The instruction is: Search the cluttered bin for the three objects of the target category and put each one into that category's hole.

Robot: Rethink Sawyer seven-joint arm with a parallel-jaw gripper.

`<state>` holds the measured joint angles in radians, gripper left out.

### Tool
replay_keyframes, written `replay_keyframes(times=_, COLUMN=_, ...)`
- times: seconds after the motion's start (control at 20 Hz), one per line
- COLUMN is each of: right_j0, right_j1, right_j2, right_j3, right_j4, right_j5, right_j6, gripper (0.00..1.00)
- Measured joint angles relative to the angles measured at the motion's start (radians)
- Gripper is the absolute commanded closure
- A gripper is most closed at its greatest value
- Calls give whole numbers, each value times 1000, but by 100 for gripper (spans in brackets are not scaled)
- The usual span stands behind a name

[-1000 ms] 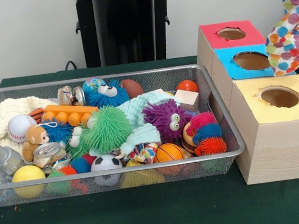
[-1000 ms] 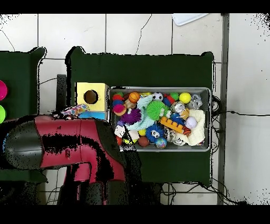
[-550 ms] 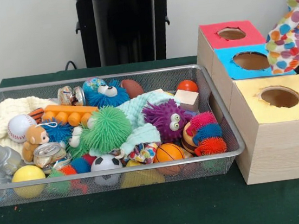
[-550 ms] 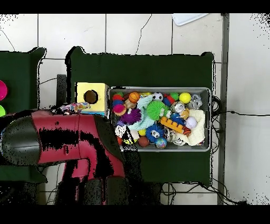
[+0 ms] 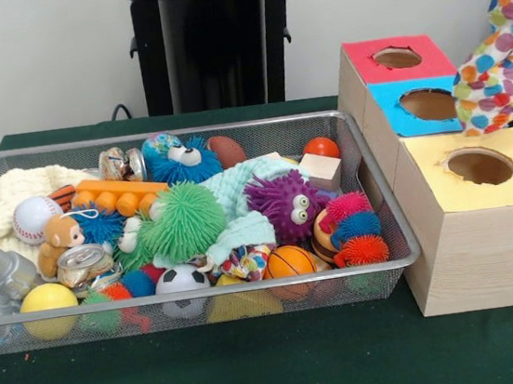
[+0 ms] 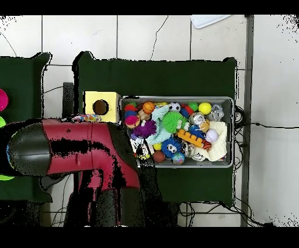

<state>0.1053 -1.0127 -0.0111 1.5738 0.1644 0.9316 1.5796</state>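
A polka-dot cloth point(image 5: 498, 50) hung over the blue box point(image 5: 428, 105) at the right edge of the front view, and in the overhead view its bright end point(image 6: 86, 118) showed just beside the red arm point(image 6: 70, 153). The end effector itself was hidden behind cloth and arm, so I could not tell whether it was wide, narrow, or clamped on the fabric; my guess was that the cloth was being carried to a hole. It had not gone in. By that reading the task was at its first or a middle delivery, and what already lay inside the boxes could not be seen.

Three boxes stood in a row touching the bin's right side: a red box point(image 5: 396, 58) farthest back, the blue one in the middle, a yellow box point(image 5: 481, 167) nearest, each with a round hole on top. If cloth was the category, candidates left in the bin point(image 5: 195, 298) were a cream knit piece point(image 5: 3, 202) at the left end and a pale green knit cloth point(image 5: 243, 194) in the middle.

That green cloth lay tangled among a green spiky ball point(image 5: 183, 221) and a purple spiky toy point(image 5: 288, 205), which would likely crowd any grasp. Balls, crushed cans and a small bear filled the rest on the green tabletop point(image 5: 260, 370).
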Motion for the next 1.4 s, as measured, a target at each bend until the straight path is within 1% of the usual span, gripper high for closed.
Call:
replay_keyframes(times=0.6, right_j0=-13, right_j1=27, right_j2=0, right_j3=0, right_j4=0, right_j5=0, right_j6=0, gripper=100)
replay_keyframes(times=1.15, right_j0=-16, right_j1=29, right_j2=0, right_j3=0, right_j4=3, right_j5=-3, right_j6=0, gripper=100)
replay_keyframes(times=1.4, right_j0=-16, right_j1=31, right_j2=0, right_j3=0, right_j4=4, right_j5=-37, right_j6=0, gripper=100)
